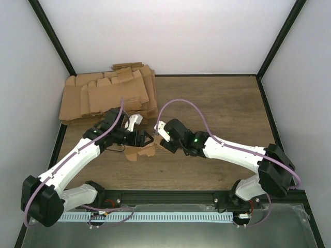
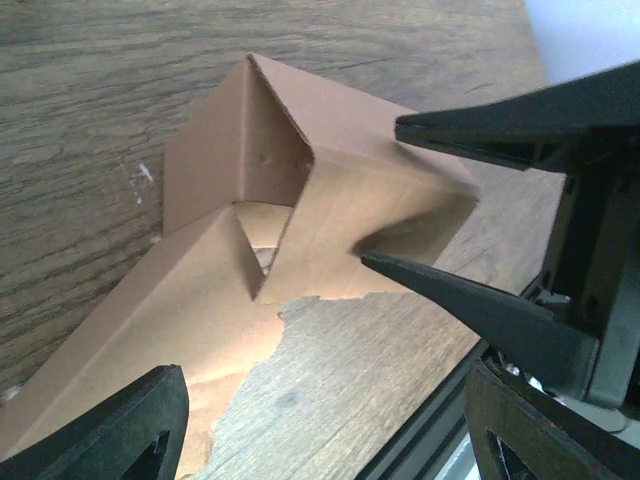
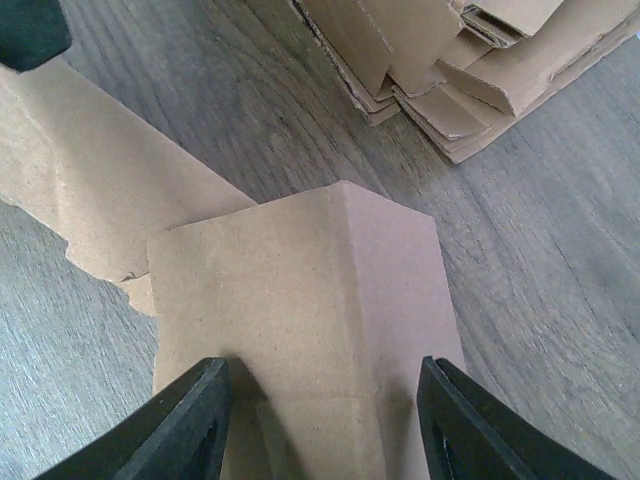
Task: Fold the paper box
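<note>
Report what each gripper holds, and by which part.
The right gripper clamps the paper box by its folded-up end, one finger on each side. The left gripper stands open at the flat part, gripping nothing.

1. The paper box (image 1: pixel 140 151) is plain brown cardboard, only partly folded.
2. One end stands up as an open, angular tube, and a long flap trails flat.
3. It lies near the pile of flat blanks (image 1: pixel 103 95), on that pile's near side.

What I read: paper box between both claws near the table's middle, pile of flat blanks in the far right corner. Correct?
Not quite. The top view shows the pile of flat blanks in the far left corner of the table, not the far right. The paper box does sit between the left claw and the right claw near the middle.
</note>
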Action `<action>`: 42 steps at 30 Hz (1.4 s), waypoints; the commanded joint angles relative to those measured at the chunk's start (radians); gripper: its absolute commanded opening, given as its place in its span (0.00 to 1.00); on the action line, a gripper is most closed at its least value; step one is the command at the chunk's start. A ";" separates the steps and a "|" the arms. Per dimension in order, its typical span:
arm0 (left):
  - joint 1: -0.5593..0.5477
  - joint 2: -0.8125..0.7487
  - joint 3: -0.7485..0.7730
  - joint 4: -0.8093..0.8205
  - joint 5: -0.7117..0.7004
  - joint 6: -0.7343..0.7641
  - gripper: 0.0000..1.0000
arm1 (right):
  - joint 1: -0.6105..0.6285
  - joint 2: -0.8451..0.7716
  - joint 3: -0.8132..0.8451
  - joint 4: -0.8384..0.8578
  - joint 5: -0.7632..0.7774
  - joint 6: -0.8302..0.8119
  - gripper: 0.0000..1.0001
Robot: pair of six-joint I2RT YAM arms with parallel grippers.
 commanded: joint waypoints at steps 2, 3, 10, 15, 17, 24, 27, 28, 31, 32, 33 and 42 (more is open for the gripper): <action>-0.005 0.018 -0.001 -0.032 -0.069 0.060 0.78 | 0.042 -0.009 -0.011 0.035 0.090 -0.045 0.56; -0.005 0.021 0.004 -0.041 -0.086 0.066 0.78 | 0.041 -0.008 -0.010 0.034 0.095 -0.046 0.57; -0.006 0.025 0.038 -0.121 -0.232 0.117 0.81 | 0.041 -0.016 0.004 0.005 0.110 -0.071 0.62; -0.008 0.011 0.060 -0.129 -0.237 0.122 0.82 | 0.042 -0.012 0.018 -0.019 0.132 -0.078 0.60; -0.008 0.012 0.079 -0.141 -0.242 0.123 0.82 | 0.042 -0.021 0.018 -0.013 0.145 -0.079 0.61; -0.008 0.015 0.075 -0.123 -0.197 0.110 0.84 | 0.042 -0.029 0.039 0.004 0.209 -0.076 0.62; -0.008 0.022 0.063 -0.118 -0.208 0.113 0.84 | 0.042 -0.027 0.041 0.015 0.238 -0.077 0.62; -0.008 0.031 0.061 -0.118 -0.210 0.114 0.84 | 0.041 -0.027 0.041 0.016 0.244 -0.080 0.62; -0.008 0.059 0.062 -0.115 -0.206 0.111 0.84 | 0.040 -0.022 0.040 0.018 0.266 -0.095 0.59; -0.007 0.066 0.062 -0.112 -0.204 0.108 0.84 | 0.040 -0.019 0.040 0.016 0.279 -0.097 0.58; -0.008 0.073 0.061 -0.107 -0.204 0.103 0.84 | 0.039 -0.015 0.041 0.014 0.289 -0.099 0.56; -0.006 0.119 0.069 -0.089 -0.212 0.090 0.83 | 0.030 -0.010 0.051 0.001 0.321 -0.083 0.50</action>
